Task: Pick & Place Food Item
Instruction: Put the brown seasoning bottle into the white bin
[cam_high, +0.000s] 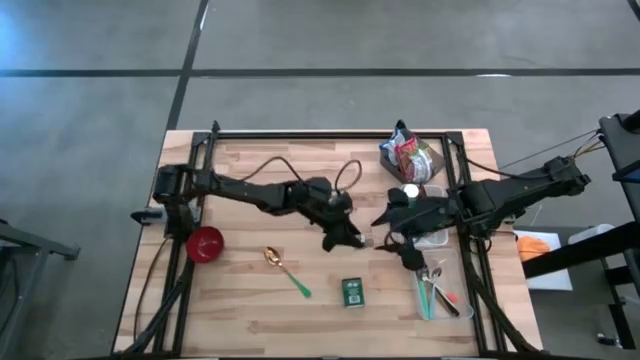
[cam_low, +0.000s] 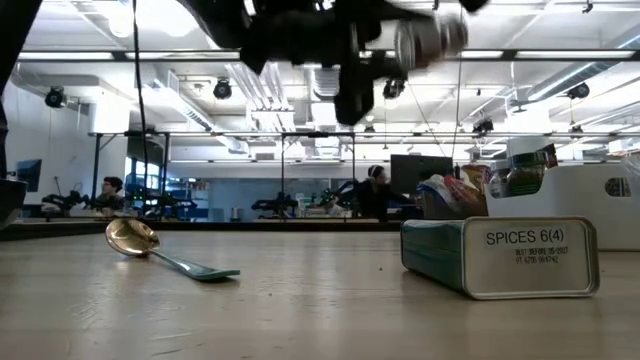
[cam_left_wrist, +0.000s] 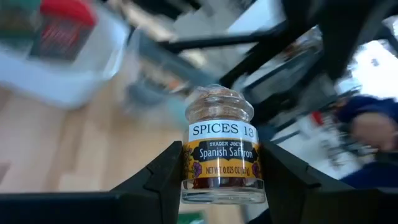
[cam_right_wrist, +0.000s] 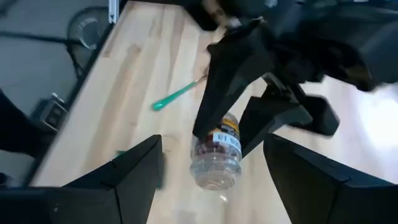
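The left pincer (cam_left_wrist: 221, 180) is clenching the saffron jar (cam_left_wrist: 220, 149), pointing it toward the released right pincer (cam_right_wrist: 211, 180) facing it.

The left hand (cam_low: 375, 60) is getting cut off by the low view's top edge, blurring badly. The saffron jar (cam_left_wrist: 222, 146) is showing its base in the left wrist picture. Behind it, a clear tub (cam_left_wrist: 68, 56) is smearing, contents unreadable.
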